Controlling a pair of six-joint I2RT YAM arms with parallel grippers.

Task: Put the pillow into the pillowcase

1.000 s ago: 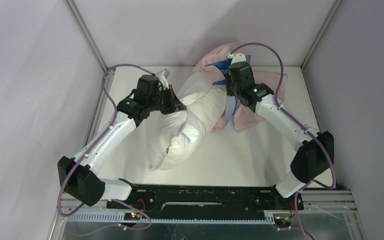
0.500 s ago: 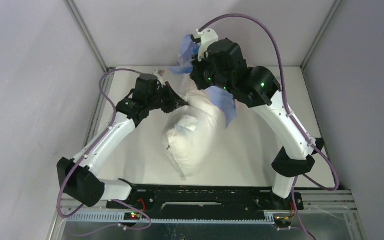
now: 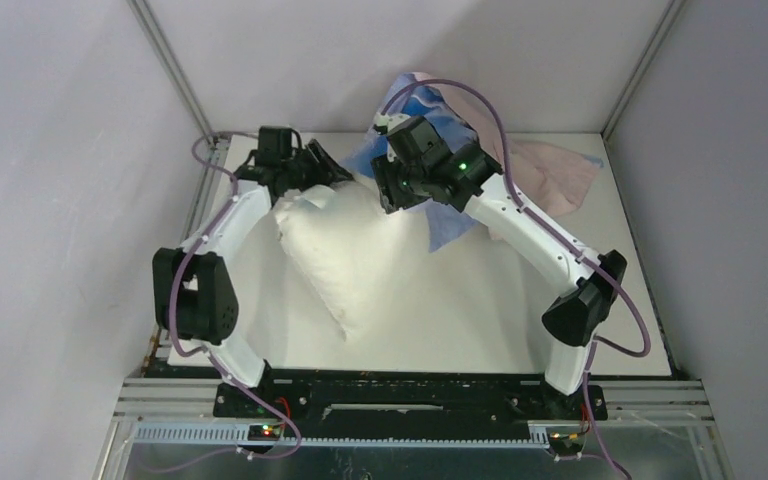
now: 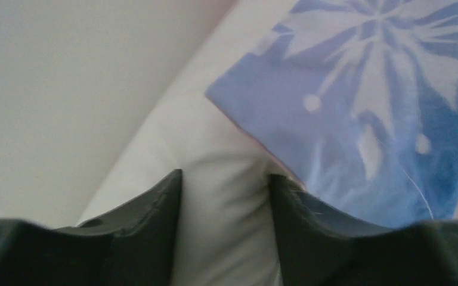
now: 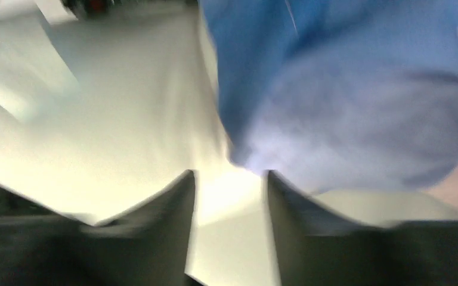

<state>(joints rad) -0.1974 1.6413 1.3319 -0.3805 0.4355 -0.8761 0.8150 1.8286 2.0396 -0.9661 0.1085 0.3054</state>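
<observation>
The white pillow (image 3: 360, 250) lies slanted across the middle of the table, with its far end near both grippers. The pillowcase (image 3: 448, 212) is crumpled at the back, blue snowflake side by the pillow's far right corner, pink side (image 3: 555, 165) spread to the right. My left gripper (image 3: 327, 172) is at the pillow's far left corner, open, its fingers apart over white pillow fabric (image 4: 214, 155); the left gripper (image 4: 224, 176) also sees the blue pillowcase (image 4: 364, 119) just beyond. My right gripper (image 3: 390, 188) hovers open over the pillow's far edge; the blurred right wrist view shows the right gripper (image 5: 230, 174) empty, the pillow (image 5: 125, 119) below and the pillowcase (image 5: 346, 89) ahead.
Grey walls close the table on three sides, with metal posts (image 3: 175, 70) at the back corners. Purple cables (image 3: 520, 110) loop over the right arm. Bare tabletop (image 3: 520, 320) shows at the front right.
Both grippers have opened. The pillow has dropped flat and spread toward the back left, the left arm has swung back with it, and the pillowcase has fallen from the right gripper onto the table's back.
</observation>
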